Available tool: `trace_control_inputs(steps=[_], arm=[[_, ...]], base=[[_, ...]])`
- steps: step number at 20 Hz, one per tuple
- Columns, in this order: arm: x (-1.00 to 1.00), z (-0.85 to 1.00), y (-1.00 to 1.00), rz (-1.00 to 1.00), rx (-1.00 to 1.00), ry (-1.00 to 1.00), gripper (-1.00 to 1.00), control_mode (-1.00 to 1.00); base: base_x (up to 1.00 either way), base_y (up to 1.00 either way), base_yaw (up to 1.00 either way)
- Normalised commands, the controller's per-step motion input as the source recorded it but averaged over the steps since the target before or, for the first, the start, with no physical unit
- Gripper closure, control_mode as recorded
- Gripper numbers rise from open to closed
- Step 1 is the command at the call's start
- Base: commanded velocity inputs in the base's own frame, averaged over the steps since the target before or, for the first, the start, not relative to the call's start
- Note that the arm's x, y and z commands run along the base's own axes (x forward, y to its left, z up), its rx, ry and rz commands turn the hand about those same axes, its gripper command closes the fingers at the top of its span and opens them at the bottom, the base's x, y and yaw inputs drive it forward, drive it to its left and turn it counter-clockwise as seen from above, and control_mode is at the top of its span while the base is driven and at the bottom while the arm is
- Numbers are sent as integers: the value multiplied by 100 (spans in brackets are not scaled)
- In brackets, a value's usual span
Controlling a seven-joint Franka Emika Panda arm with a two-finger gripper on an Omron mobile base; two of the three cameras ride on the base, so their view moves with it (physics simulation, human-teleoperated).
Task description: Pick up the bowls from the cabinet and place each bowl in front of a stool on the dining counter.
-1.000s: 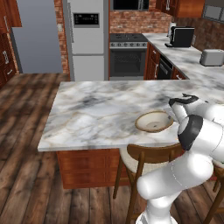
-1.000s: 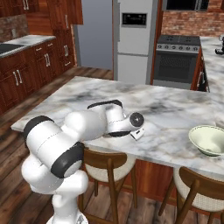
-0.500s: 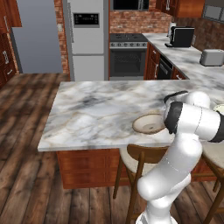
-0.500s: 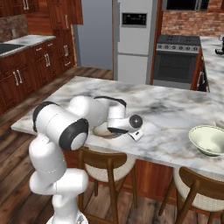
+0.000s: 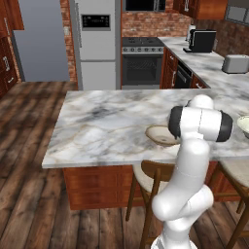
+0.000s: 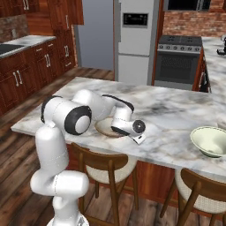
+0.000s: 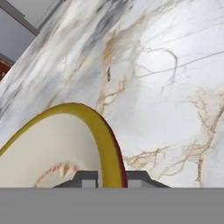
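One cream bowl (image 5: pixel 159 134) with an olive-tan rim rests on the marble dining counter (image 5: pixel 102 121) near its front edge, above a stool (image 5: pixel 151 174). My gripper (image 6: pixel 115 129) lies low over the counter (image 6: pixel 176 112), shut on that bowl (image 6: pixel 104 127) at its rim. In the hand view the two dark fingertips (image 7: pixel 89 179) press the bowl (image 7: pixel 52 153) by its yellow rim from both sides, with marble (image 7: pixel 166 87) beyond. A second bowl (image 6: pixel 211 141) sits to the right on the slab, above another stool (image 6: pixel 204 194); it also peeks in at the right edge as a bowl (image 5: pixel 243 124).
My folded arm (image 5: pixel 199 124) hides part of the held bowl in the left base view. A steel fridge (image 5: pixel 96 41) and an oven (image 5: pixel 141 63) stand behind the island. A toaster (image 5: pixel 235 63) and a coffee machine (image 5: pixel 199 41) sit on the back worktop. Wood floor lies to the left.
The arm has folded back and drawn the held bowl leftward along the counter's front edge. The second bowl has not moved.
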Motion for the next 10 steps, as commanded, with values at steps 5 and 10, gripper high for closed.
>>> trace_control_inputs(steps=[5, 10], arm=[[2, 9, 0, 6, 0, 0, -100, -100], [0, 87, -20, 7, 0, 0, -100, -100]], base=[[0, 0, 0], [0, 0, 0]])
